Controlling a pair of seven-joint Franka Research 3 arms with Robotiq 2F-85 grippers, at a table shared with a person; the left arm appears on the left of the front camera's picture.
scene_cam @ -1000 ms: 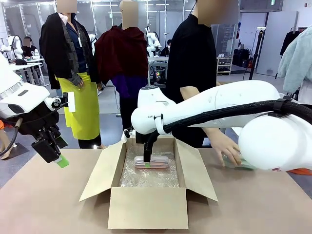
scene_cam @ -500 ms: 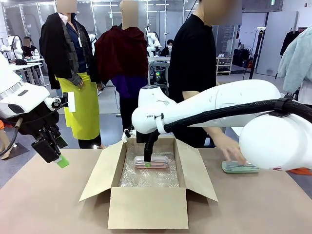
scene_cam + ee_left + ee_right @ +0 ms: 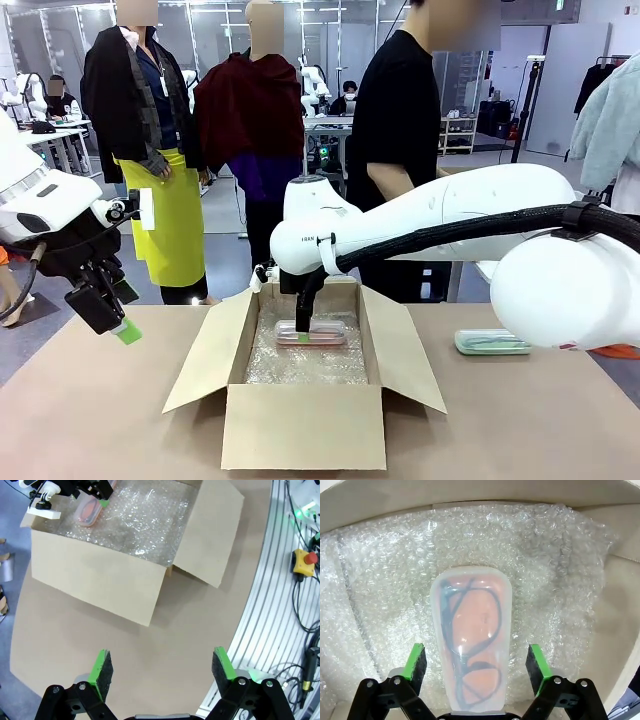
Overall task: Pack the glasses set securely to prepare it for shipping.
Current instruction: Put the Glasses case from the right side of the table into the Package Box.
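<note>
An open cardboard box [image 3: 303, 425] lined with bubble wrap [image 3: 555, 570] stands mid-table. The pink case [image 3: 472, 640] of the glasses set lies flat on the wrap near the middle of the box; dark glasses show through it. My right gripper [image 3: 477, 662] reaches down into the box [image 3: 304, 332], open, a green pad on each side of the pink case with a gap to it. The mint green case [image 3: 490, 342] lies on the table right of the box. My left gripper [image 3: 115, 320] hovers open and empty left of the box, above bare table [image 3: 162, 670].
The box's side flaps [image 3: 205, 350] spread outward over the table. A person [image 3: 400, 130] stands behind the far edge, hands off the table. In the left wrist view, a red emergency button [image 3: 305, 562] and cables lie beyond the table's near edge.
The person's hand set the mint green case down on the table at the right and pulled away. Neither arm has moved.
</note>
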